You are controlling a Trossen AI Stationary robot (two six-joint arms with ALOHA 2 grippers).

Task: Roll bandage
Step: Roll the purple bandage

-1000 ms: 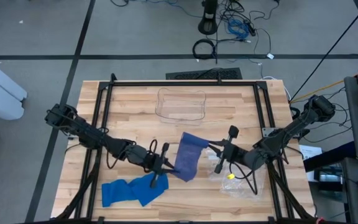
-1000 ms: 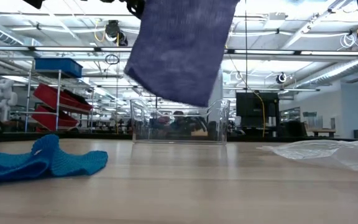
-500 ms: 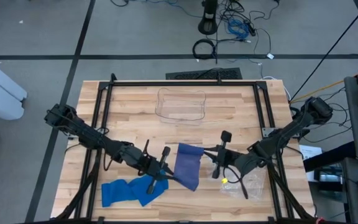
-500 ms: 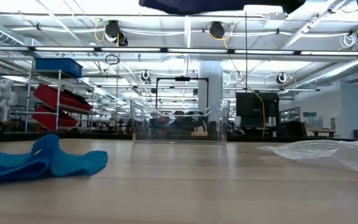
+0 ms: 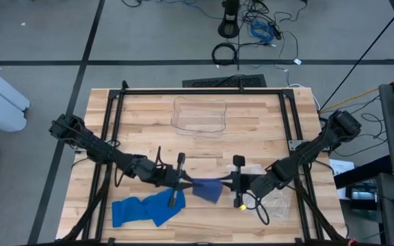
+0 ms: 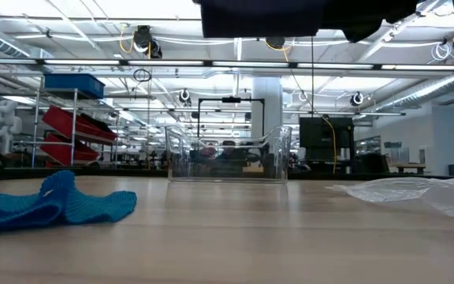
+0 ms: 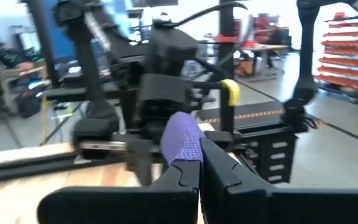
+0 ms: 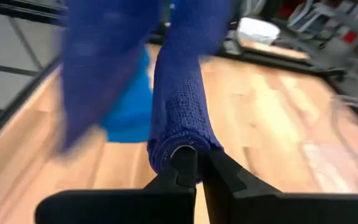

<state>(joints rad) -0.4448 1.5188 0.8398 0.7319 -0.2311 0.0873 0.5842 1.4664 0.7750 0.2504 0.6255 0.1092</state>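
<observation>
Both grippers, clamped on the purple bandage point(image 5: 206, 189), have drawn it narrower.

I work in a big robotics lab: a wooden table point(image 5: 149, 130) on a grey floor point(image 5: 46, 41) strewn with cables point(image 5: 265, 31) (untidy ones), and beyond it shelves with red bins point(image 6: 73, 130), monitors point(image 6: 321, 138) and strip lights.

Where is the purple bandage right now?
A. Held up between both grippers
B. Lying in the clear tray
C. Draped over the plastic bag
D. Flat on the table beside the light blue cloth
A: the purple bandage hangs between the left gripper and right gripper, both shut on it.
</observation>
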